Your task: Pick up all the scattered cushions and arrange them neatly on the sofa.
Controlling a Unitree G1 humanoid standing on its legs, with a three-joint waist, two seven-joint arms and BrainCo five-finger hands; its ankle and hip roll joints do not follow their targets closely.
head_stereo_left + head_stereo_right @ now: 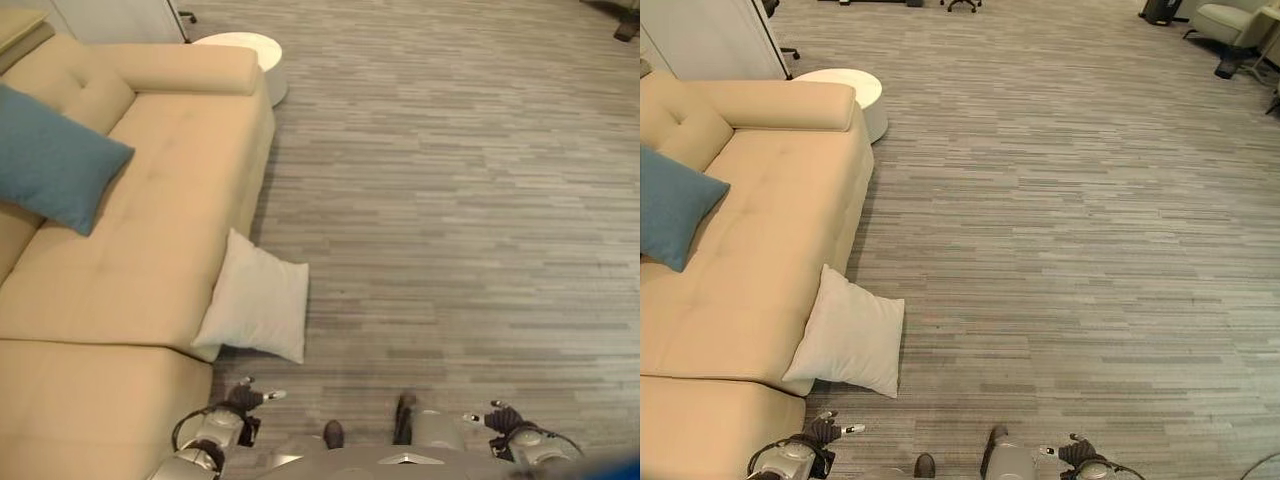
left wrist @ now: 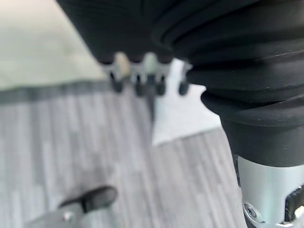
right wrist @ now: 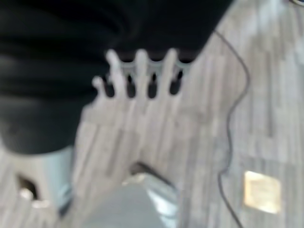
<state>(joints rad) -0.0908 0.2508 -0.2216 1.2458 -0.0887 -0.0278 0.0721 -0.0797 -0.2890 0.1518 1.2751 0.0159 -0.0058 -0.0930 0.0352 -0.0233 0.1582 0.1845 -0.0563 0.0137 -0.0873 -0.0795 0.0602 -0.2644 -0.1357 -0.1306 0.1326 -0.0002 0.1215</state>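
A white cushion (image 1: 257, 300) stands on the floor, leaning against the front of the beige sofa (image 1: 150, 230). A blue cushion (image 1: 50, 160) rests on the sofa seat against the backrest at the left. My left hand (image 1: 243, 400) hangs low just below the white cushion, apart from it, with relaxed straight fingers (image 2: 137, 78) and nothing held. The white cushion (image 2: 190, 114) shows past those fingers in the left wrist view. My right hand (image 1: 497, 417) hangs at the lower right over bare floor, its fingers (image 3: 142, 71) spread and straight, empty.
A round white side table (image 1: 245, 50) stands beyond the sofa's armrest. Wide grey plank floor (image 1: 450, 200) stretches to the right. A light armchair (image 1: 1235, 25) and dark chair bases sit at the far edge of the room.
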